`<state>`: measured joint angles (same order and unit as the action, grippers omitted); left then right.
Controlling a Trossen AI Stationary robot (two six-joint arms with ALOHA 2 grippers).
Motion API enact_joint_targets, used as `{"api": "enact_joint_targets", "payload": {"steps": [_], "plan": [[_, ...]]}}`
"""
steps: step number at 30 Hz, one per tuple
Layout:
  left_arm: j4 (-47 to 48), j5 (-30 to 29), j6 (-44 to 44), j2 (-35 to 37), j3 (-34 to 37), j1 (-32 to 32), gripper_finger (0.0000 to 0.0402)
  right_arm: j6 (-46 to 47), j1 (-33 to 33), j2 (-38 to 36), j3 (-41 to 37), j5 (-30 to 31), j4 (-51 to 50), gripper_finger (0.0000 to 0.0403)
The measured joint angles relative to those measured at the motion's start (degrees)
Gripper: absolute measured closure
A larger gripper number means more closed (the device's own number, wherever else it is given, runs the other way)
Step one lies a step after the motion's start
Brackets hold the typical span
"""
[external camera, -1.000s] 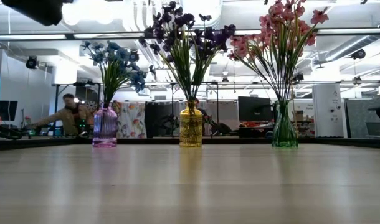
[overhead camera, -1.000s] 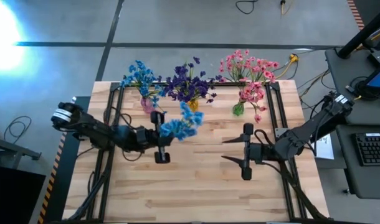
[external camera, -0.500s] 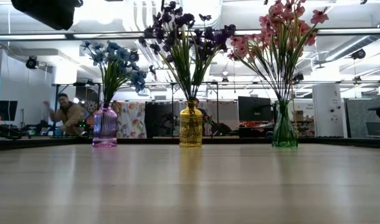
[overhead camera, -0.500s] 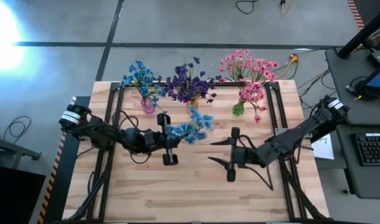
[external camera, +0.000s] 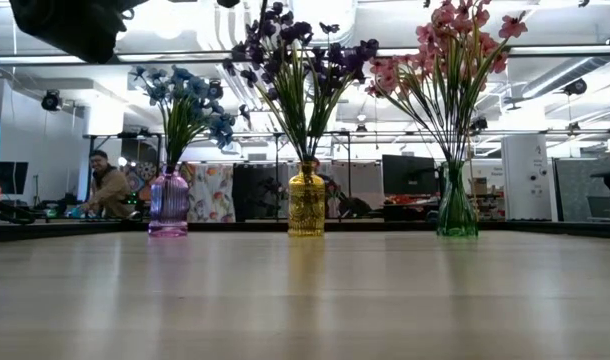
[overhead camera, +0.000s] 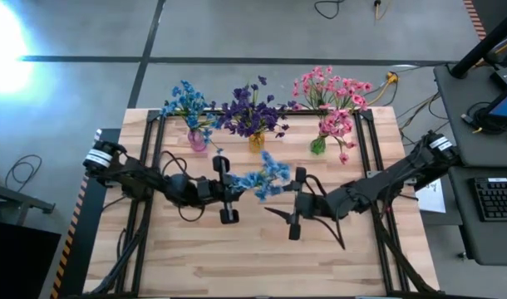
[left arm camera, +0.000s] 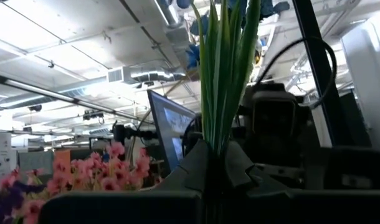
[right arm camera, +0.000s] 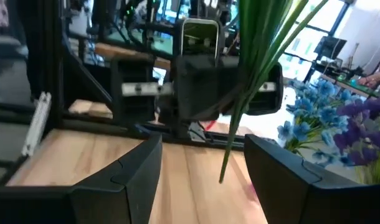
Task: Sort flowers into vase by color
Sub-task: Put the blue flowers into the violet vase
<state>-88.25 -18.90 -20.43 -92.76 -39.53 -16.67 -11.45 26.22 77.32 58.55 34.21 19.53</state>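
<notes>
The left pincer [overhead camera: 223,188] is pinched tight on the stems of a blue sprig [overhead camera: 266,176], whose blossoms hang in the air between it and the right pincer [overhead camera: 280,208]. That one stands spread, its fingers on either side of the stem ends but not closing. The sprig looks light, springy and likely slippery; mid-stem is the safest hold. The blossoms are cut off in both wrist views, and the low view shows only 3 filled vases.
</notes>
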Motion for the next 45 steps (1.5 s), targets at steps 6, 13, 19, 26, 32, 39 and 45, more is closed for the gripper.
{"api": "enact_joint_targets", "payload": {"steps": [6, 13, 19, 26, 32, 39, 45], "plan": [[-0.1, 0.0, 1.3, -0.2, 1.3, -0.1, 0.0401, 0.4, -0.9, 0.6, -1.0, -1.7, 7.9, 0.0184], [0.0, 0.0, 1.9, -0.2, 1.9, -0.1, 0.0401, 1.8, -3.8, 0.9, -0.9, -3.0, 12.3, 0.0184], [1.4, 0.0, 1.6, -0.2, 1.7, -0.1, 0.0401, 2.9, -5.6, 1.2, -0.9, -7.7, 13.2, 0.0184], [2.6, -0.1, 2.6, -0.5, 1.0, -0.1, 0.0401, 4.7, -8.5, 2.2, -0.9, -13.8, 14.4, 0.0184], [2.6, -4.3, 3.0, -3.7, -2.0, -0.1, 0.0401, 4.0, -9.8, 4.5, -0.9, -15.2, 15.6, 0.0184], [0.1, -4.1, 2.3, -4.6, -1.9, -0.2, 0.0401, 4.5, -9.7, 5.0, -0.8, -15.1, 16.2, 0.0214], [-0.1, -3.7, 2.2, -4.6, -1.7, -0.2, 0.04, 4.8, -9.8, 5.0, -0.8, -14.9, 17.6, 0.0279]]}}
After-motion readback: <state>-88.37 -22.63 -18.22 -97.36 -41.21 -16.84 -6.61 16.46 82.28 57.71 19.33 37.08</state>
